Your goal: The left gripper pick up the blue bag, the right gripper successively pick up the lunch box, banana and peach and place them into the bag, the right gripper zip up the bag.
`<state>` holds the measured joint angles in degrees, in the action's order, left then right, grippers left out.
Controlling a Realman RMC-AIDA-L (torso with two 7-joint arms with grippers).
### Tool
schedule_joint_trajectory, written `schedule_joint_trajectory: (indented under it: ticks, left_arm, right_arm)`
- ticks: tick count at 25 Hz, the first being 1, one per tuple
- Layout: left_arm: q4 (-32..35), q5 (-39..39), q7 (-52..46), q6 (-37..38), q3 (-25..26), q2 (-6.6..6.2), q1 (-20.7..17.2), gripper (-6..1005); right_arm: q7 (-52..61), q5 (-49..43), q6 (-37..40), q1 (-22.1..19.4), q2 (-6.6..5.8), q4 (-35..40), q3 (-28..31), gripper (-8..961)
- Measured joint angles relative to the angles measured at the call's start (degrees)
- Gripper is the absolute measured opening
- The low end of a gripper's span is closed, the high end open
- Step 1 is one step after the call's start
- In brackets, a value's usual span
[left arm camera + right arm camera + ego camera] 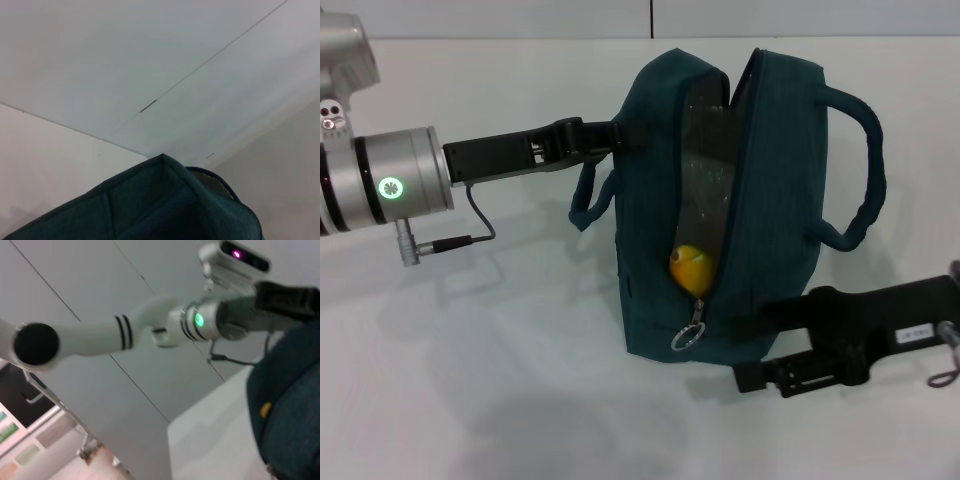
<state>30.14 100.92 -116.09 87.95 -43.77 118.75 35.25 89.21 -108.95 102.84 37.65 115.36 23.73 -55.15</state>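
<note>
Dark teal-blue fabric forms the bag (770,200), which stands upright on the white table (470,380) with its zipper mostly undone, so a long gap shows a silvery lining (712,170) inside. The left gripper (620,133) reaches in level from the robot's left and is clamped on the bag's upper edge, just above one hanging carry handle (588,205). Below that grip, low in the gap, a yellow-orange fruit (690,268) peeks out; whether it is the banana or the peach cannot be told. A metal ring zipper pull (687,336) hangs just under the fruit. The right gripper (750,345) lies low against the bag's base, close beside the pull; its fingers are partly apart.
</note>
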Motion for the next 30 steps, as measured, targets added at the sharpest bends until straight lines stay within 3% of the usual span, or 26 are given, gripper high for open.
schedule_joint_trajectory:
  ticks: [13, 18, 23, 30]
  left_arm:
    - [0.0, 0.0, 0.0, -0.1, 0.0, 0.26, 0.0, 64]
    - [0.0, 0.0, 0.0, 0.0, 0.0, 0.26, 0.2, 65]
    - [0.0, 0.0, 0.0, 0.0, 0.0, 0.16, 0.2, 65]
    - [0.0, -0.1, 0.0, 0.0, 0.0, 0.05, -0.1, 66]
  right_arm:
    - [1.2, 1.5, -8.8, 4.2, 0.81, -3.0, -3.0, 607]
    - [1.0, 5.6, -11.0, 6.3, 0.83, -5.3, -9.0, 601]
    - [0.9, 10.4, -13.6, 6.3, 0.84, -5.5, -13.4, 596]
    - [0.9, 13.1, -17.6, 5.2, 0.83, -5.1, -13.6, 588]
